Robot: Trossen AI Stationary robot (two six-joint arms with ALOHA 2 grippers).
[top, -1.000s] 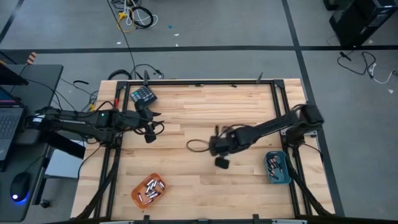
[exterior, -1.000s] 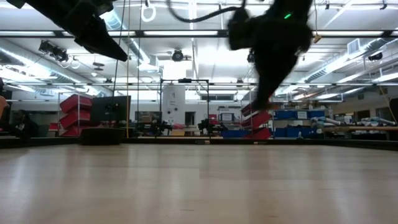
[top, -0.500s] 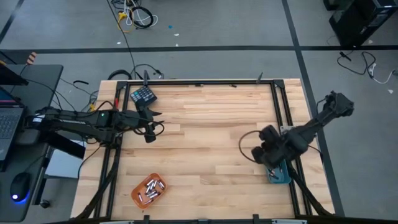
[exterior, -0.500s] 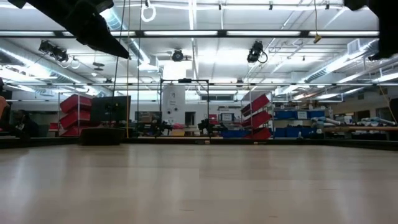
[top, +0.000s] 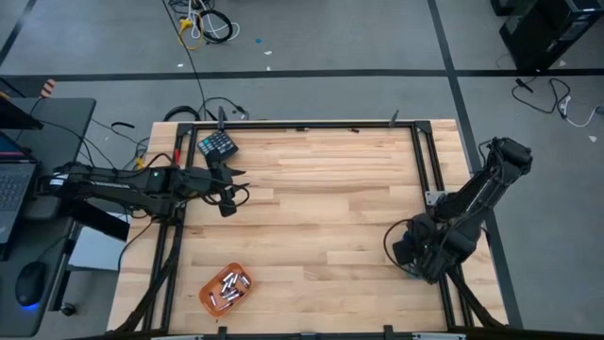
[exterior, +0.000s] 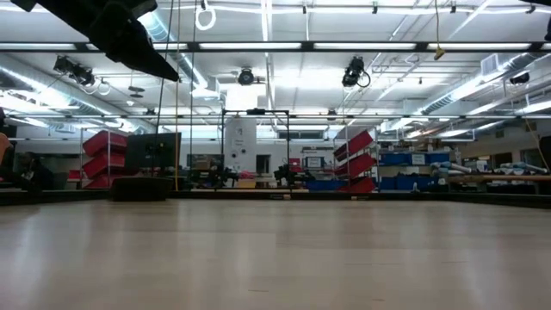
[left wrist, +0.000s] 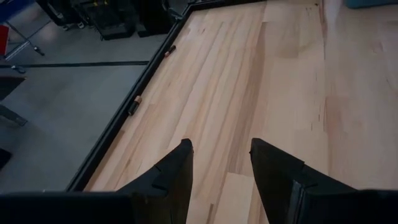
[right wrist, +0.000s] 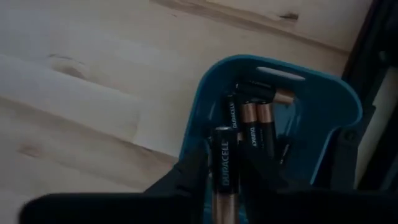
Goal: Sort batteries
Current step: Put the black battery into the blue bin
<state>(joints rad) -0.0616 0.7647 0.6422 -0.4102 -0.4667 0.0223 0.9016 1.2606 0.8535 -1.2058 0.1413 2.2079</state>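
The one battery (right wrist: 221,168) in play stands upright between the fingers of the right end effector (top: 420,255), right above the blue tray (right wrist: 336,102). It looks pinched on both sides, so I'd call it gripped, though the wrist view is a bit murky down there. In the blue tray there's a small bunch of other batteries (right wrist: 252,124) lying side by side, black and copper ones. That tray sits at the right edge of the tabletop (top: 321,189), mostly hidden under the right arm in the high view. Over at the near left corner there's an orange tray (top: 226,288) with a pile of silvery cells (top: 229,283) in it. The left end effector (top: 226,200) hangs over the left side of the tabletop, fingers apart and holding nothing, with a dark keypad (top: 216,144) near it by the far left corner.
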